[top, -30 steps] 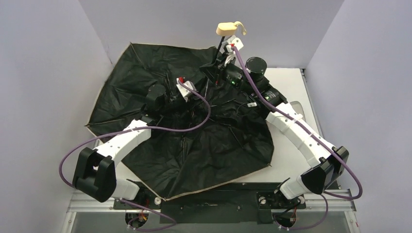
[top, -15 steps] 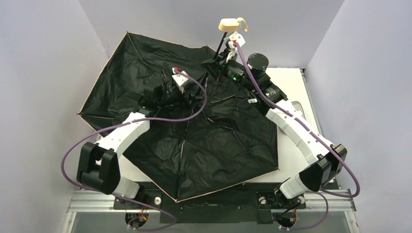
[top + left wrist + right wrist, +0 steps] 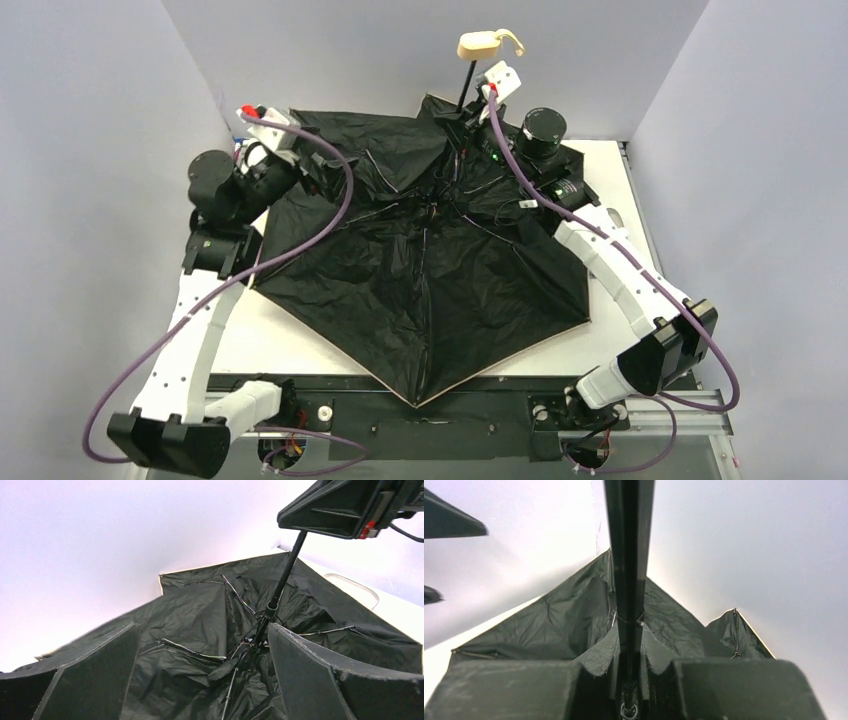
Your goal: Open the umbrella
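Observation:
The umbrella (image 3: 420, 280) lies with its black lining up and its canopy spread wide over the table, a peach edge showing round the rim. Its thin black shaft (image 3: 466, 85) rises at the back to the beige handle (image 3: 484, 44). My right gripper (image 3: 463, 118) is shut on the shaft just above the ribs; in the right wrist view the shaft (image 3: 629, 555) runs straight up between the closed fingers of the right gripper (image 3: 629, 680). My left gripper (image 3: 318, 172) stands open at the canopy's back left edge, holding nothing. In the left wrist view the left gripper (image 3: 205, 675) looks across the lining (image 3: 200, 605) at the shaft (image 3: 285, 575).
The white table (image 3: 612, 180) shows only at the right and the near left corner. Grey walls (image 3: 100, 150) close in on three sides, and the canopy's back edge reaches the back wall. The left arm's elbow hangs off the table's near left.
My left gripper has opened, let go of the umbrella's ribs and drawn back to the far left. The canopy has shifted to the right. The handle has moved a little.

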You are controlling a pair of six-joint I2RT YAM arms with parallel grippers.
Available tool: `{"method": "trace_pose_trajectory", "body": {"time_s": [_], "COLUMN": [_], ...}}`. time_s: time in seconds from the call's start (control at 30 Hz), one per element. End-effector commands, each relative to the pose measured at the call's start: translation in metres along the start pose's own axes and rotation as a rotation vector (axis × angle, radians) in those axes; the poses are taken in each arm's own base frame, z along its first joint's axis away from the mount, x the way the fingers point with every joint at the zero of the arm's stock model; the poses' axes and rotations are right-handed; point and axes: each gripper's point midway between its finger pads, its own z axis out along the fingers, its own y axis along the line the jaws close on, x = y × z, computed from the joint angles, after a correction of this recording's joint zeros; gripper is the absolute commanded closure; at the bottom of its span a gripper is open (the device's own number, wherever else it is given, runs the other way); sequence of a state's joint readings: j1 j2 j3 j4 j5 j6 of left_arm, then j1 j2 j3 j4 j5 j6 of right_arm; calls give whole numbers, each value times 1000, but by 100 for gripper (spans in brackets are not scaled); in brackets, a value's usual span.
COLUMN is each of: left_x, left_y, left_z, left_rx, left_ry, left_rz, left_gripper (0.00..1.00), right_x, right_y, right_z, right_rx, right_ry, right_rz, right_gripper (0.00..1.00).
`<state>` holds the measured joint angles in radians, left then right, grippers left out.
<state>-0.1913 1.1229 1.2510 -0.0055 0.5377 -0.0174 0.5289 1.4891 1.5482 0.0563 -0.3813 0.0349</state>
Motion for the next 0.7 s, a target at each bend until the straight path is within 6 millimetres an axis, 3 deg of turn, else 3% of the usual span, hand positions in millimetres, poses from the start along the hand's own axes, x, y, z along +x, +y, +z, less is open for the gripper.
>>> {"method": "trace_pose_trajectory", "body": {"time_s": [0.0,0.1,0.23,0.47,0.67], "left_x": [21,35,45,65,81], "left_y": [-5,-12,-27,-82,-87], "left_z": [-18,-12,12,55,81], "left_rx": [11,54,122,294,283], "left_ry": [80,103,95,35,34], "left_rz": [21,96,169,192,188], "left_gripper": [2,6,27,48,57], "right_x": [-85,-90,-98,-110,-117], "right_y": [-1,16,35,57,72], "right_z": [-6,-5,-8,-16,-28], "right_rx": [29,-9,-44,-78,-103], "right_ry": [-252,-268,-288,-311,-332], "right_rz": [-44,-25,-15,3,14], "right_gripper": [100,100,100,100,100]}}
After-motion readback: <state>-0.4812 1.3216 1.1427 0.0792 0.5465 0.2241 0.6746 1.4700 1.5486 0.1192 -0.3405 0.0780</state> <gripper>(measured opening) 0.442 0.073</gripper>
